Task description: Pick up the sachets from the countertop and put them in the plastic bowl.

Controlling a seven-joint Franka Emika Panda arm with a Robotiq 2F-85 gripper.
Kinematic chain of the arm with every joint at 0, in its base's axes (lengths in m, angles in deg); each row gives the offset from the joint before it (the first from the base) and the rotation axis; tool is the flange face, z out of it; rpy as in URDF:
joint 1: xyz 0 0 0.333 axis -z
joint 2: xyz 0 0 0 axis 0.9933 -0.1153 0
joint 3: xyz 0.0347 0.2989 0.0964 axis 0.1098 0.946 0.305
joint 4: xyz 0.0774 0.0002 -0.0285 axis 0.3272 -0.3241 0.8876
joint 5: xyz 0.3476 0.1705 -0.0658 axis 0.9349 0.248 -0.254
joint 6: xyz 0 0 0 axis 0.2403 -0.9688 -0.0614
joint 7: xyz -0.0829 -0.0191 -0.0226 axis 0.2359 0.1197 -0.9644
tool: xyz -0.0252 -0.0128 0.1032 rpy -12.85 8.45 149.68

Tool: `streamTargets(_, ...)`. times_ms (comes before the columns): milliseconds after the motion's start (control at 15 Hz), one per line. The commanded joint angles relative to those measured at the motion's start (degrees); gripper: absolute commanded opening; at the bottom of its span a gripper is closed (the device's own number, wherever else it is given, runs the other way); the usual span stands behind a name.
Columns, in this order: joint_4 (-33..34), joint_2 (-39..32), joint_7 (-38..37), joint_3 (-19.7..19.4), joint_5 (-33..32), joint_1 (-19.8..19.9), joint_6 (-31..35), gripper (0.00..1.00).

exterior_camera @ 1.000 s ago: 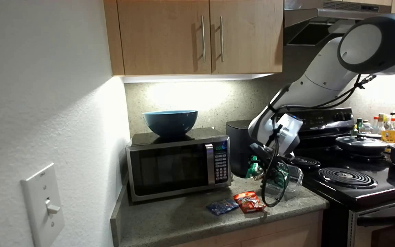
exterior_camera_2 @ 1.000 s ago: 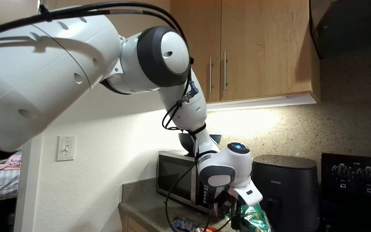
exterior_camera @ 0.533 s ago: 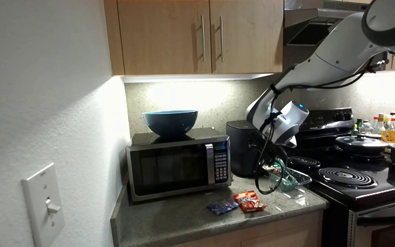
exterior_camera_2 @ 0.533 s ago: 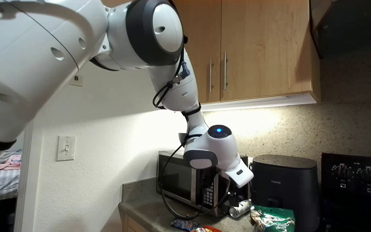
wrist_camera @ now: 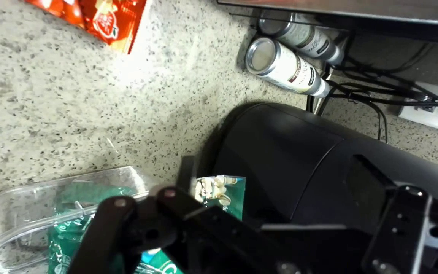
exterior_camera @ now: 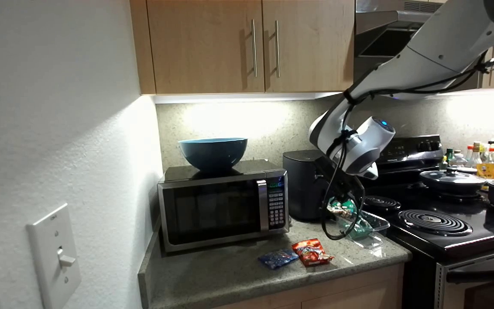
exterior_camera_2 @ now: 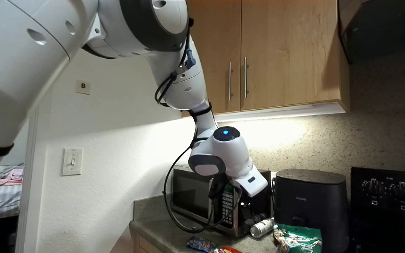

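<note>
A blue sachet [exterior_camera: 278,259] and a red-orange sachet [exterior_camera: 311,253] lie side by side on the countertop [exterior_camera: 212,277]. To their right stands the clear plastic bowl [exterior_camera: 381,225], with green packaging [exterior_camera: 360,231] in it. A green sachet [exterior_camera_2: 302,242] rises at the bowl, partly covered by my arm in the wrist view; whether this is one packet or two, I cannot tell. My gripper [wrist_camera: 278,177] hangs above it, jaws wide apart and nothing held. The corner of the green packet shows just inside the left finger [wrist_camera: 185,173], lower down. Part of the bowl is hidden behind the gripper.
The black air fryer [exterior_camera_2: 309,211] stands close behind the gripper. Left of it is the microwave [exterior_camera: 212,210] carrying a blue bowl [exterior_camera: 212,154]. Cans [wrist_camera: 287,68] lie between them. The black stove [exterior_camera: 435,223] borders the right side. A cable loop hangs from my wrist.
My arm has lifted and drawn back from the bowl. The green sachet has come away from the gripper and leans over in the bowl, which sits slightly nearer the stove.
</note>
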Motion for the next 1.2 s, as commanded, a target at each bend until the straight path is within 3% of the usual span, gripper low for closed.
streamTargets(0,-0.1,-1.5,0.1,-1.2,-3.2,-1.3,-5.6,1.0)
streamTargets(267,2.1,-6.4,-4.6,-6.5,-16.5,-7.1,-17.1,1.0)
streamTargets(333,3.2,-7.5,-5.5,-13.2,-18.0,-13.3,-21.0,1.0)
streamTargets(400,3.7,-8.7,-10.3,-12.9,-25.4,-12.8,-23.2,1.0)
streamTargets(533,6.9,-11.1,-15.3,-21.6,-32.7,-20.2,-30.7,1.0)
streamTargets(600,8.6,-12.3,-18.4,-23.9,-37.1,-22.1,-34.1,1.0)
streamTargets(933,17.5,-16.8,-25.4,-28.7,-48.7,-25.6,-45.9,1.0)
streamTargets(1000,18.8,-17.7,-27.3,-30.0,-50.4,-26.3,-46.8,0.83)
streamTargets(1133,20.8,-18.7,-29.3,-31.0,-52.6,-26.4,-48.8,0.67)
